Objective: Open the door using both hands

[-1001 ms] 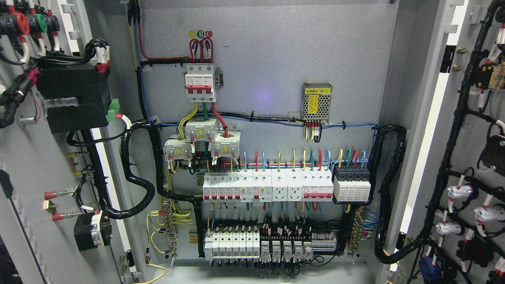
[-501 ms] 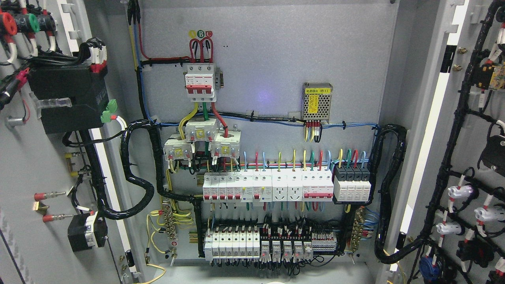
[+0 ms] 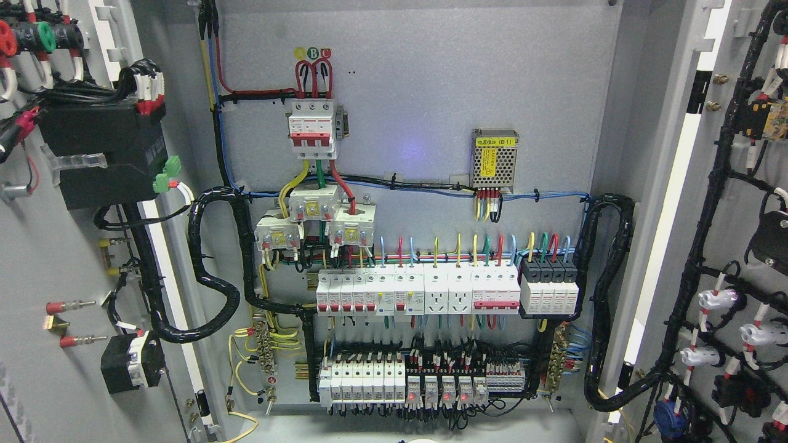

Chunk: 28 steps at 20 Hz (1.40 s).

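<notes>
- The left door [image 3: 37, 246] stood swung wide at the picture's left edge, its inner face and wiring turned toward the camera.
- The right door [image 3: 739, 246] stood likewise open at the right edge, its black cable harness [image 3: 695, 271] showing.
- Between them the cabinet's back panel [image 3: 431, 92] lay fully exposed, with its rows of breakers [image 3: 418, 290].
- Neither hand was in view, so I cannot tell how their fingers stood.
- Judged from this, the opening looked essentially finished; at most a little more swing remained.
</notes>
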Motion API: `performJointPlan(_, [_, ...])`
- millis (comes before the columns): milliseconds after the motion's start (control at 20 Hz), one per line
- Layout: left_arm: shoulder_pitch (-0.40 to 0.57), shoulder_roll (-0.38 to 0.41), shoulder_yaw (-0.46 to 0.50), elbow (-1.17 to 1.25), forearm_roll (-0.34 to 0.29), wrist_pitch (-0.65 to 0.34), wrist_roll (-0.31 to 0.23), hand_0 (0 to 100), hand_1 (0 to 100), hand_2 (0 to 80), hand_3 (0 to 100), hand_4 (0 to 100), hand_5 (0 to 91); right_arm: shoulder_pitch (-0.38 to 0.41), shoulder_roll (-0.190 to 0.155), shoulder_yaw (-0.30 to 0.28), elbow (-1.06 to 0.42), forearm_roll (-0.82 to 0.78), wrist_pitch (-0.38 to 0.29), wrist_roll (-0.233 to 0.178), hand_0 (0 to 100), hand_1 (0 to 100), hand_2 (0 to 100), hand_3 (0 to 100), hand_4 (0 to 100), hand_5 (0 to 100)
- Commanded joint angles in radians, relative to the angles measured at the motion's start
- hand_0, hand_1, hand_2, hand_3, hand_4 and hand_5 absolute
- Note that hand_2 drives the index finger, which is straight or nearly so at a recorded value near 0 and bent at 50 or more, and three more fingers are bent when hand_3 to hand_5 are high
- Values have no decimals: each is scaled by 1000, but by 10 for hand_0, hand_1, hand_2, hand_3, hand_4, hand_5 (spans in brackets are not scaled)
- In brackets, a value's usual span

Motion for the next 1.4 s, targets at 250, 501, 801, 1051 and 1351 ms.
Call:
performJointPlan(250, [6, 9, -2, -45, 12, -1, -2, 120, 556, 0, 0, 0, 0, -1, 7, 4, 1, 10, 7, -3, 58, 141, 0, 0, 0, 0])
performJointPlan(501, [15, 9, -7, -56, 11, -2, -2, 120, 556, 0, 0, 0, 0, 2, 4, -8, 3, 21, 13, -3, 58, 141, 0, 0, 0, 0])
performJointPlan(801, [28, 10, -17, -89, 11, -2, -2, 120, 556, 0, 0, 0, 0, 6, -16, -21, 12, 19, 10, -1, 58, 141, 0, 0, 0, 0])
performJointPlan(1051, [60, 15, -46, -181, 14, -1, -3, 120, 556, 0, 0, 0, 0, 19, -36, -47, 10, 18, 5, 4, 58, 141, 0, 0, 0, 0])
performJointPlan(1351, [109, 32, -118, -316, 14, -46, -5, 120, 556, 0, 0, 0, 0, 45, -88, -85, 6, 10, 2, 7, 58, 141, 0, 0, 0, 0])
